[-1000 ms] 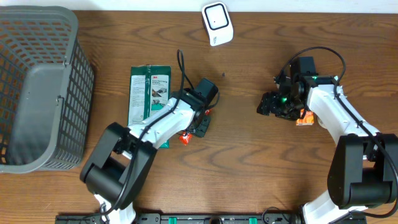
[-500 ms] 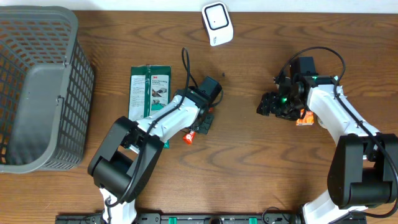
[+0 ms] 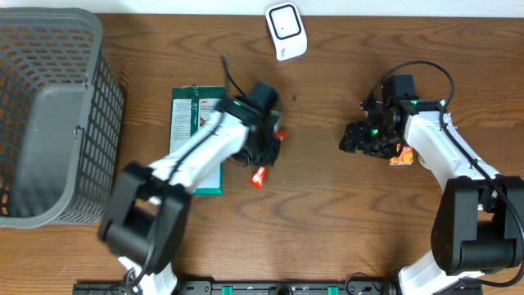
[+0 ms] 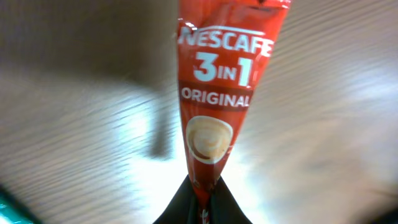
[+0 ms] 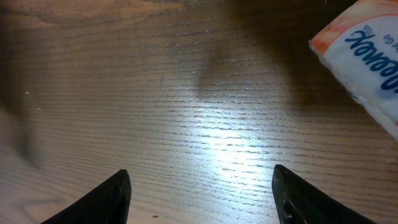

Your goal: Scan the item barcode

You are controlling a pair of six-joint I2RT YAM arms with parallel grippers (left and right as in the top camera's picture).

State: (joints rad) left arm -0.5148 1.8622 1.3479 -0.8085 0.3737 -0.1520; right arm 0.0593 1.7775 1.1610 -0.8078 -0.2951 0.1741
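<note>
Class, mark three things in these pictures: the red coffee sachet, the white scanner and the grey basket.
red coffee sachet (image 4: 216, 99), left wrist view, on the word ORIGINAL.
white scanner (image 3: 286, 31), overhead view, middle of its top face.
grey basket (image 3: 105, 123), overhead view, its right mesh wall.

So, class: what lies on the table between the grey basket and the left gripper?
In the overhead view, a green packet lies flat between the basket and the left gripper holding the red sachet, its right side under that arm.
</note>
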